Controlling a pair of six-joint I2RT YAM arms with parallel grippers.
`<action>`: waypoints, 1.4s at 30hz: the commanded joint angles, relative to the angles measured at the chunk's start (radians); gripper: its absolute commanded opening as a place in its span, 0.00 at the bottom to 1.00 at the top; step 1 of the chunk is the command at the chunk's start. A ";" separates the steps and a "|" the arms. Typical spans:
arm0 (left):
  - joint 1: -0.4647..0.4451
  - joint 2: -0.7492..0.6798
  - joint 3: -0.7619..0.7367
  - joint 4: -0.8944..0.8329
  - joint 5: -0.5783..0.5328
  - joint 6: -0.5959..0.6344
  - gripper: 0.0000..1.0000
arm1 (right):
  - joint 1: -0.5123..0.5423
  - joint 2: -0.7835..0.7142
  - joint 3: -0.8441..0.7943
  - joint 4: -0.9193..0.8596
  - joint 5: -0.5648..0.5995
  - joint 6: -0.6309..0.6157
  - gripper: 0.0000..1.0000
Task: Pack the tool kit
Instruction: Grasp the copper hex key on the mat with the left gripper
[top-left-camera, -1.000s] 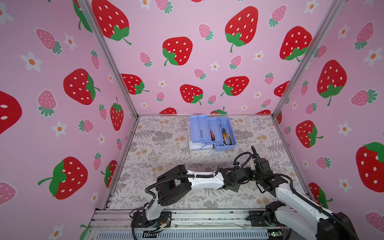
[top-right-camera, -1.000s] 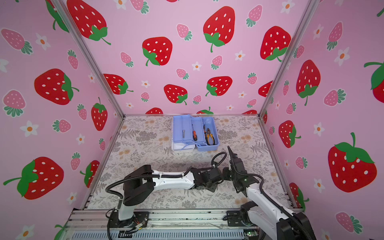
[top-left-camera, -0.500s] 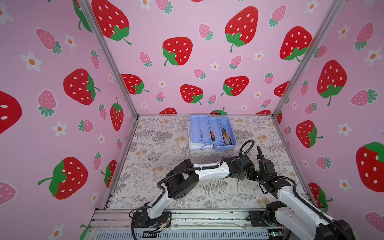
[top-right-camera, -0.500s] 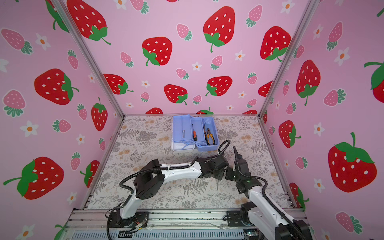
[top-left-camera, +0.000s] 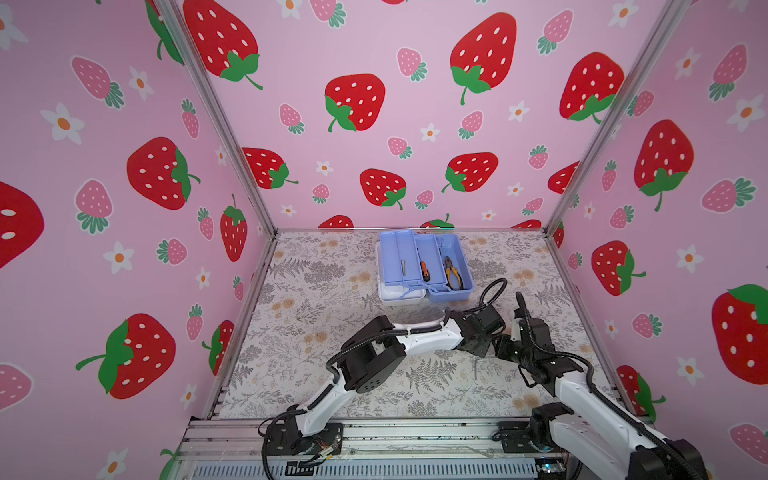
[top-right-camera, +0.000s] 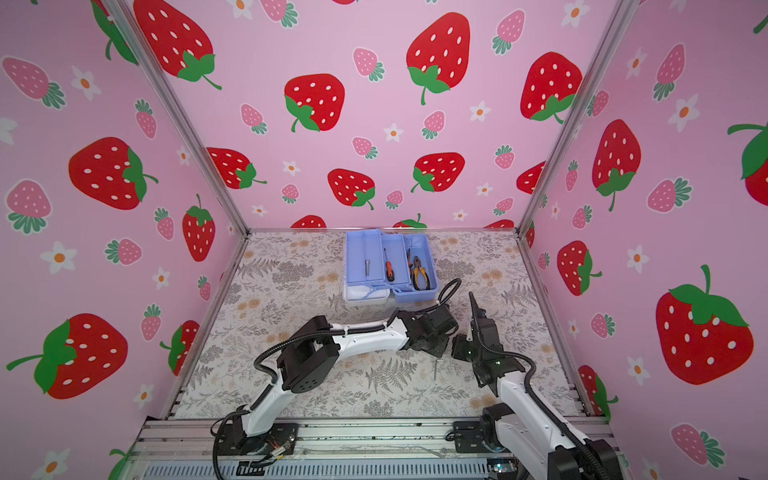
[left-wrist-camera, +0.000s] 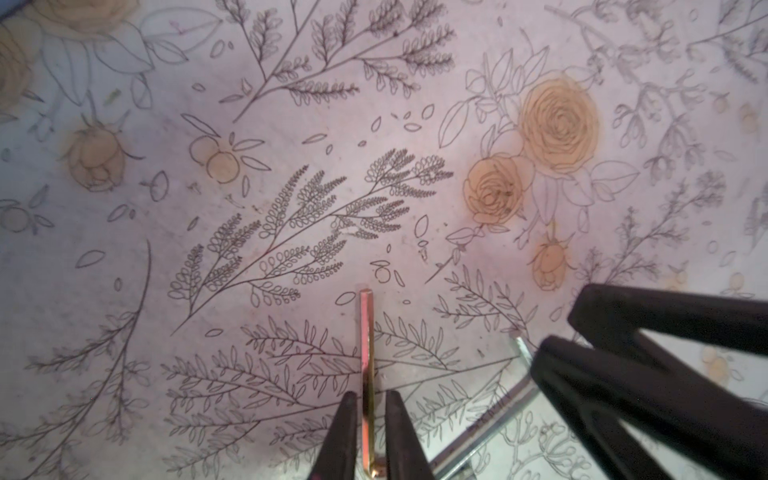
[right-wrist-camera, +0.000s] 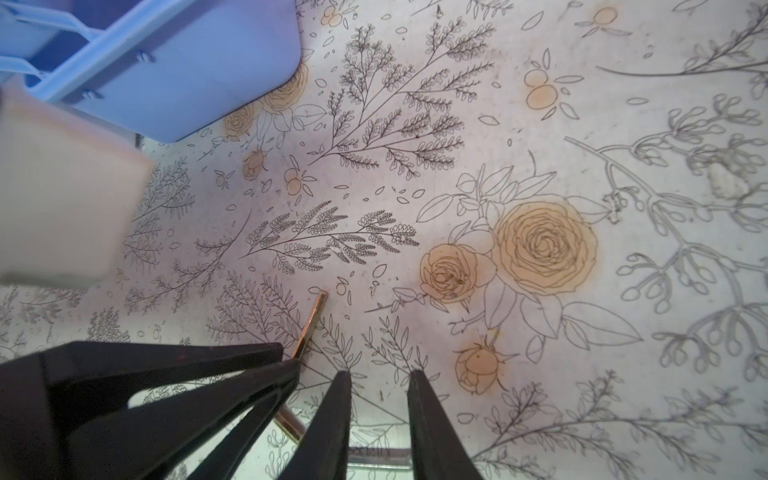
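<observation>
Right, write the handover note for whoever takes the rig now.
Left gripper: fingers closing on the gold hex key.
Right gripper: open, poised over the silver hex key.
Tool kit: open; pliers and screwdriver inside.
Done: those two packed.
Left: both hex keys in, then close the kit.

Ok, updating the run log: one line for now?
left gripper: closing on gold hex key | right gripper: open | tool kit: open

Pink strawberry-print walls (top-left-camera: 395, 124) on three sides, metal corner posts (top-left-camera: 222, 124), floral-patterned tabletop (top-left-camera: 316, 299), perhaps paper-covered.
</observation>
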 joint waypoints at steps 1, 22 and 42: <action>0.009 0.029 0.044 -0.030 0.009 0.004 0.11 | -0.008 0.001 -0.009 0.005 -0.008 -0.011 0.28; -0.008 0.084 0.104 -0.126 -0.051 0.021 0.26 | -0.017 -0.038 -0.023 0.002 -0.032 -0.005 0.29; 0.048 0.025 -0.052 -0.189 -0.178 0.014 0.18 | -0.033 -0.029 -0.025 0.012 -0.037 -0.010 0.30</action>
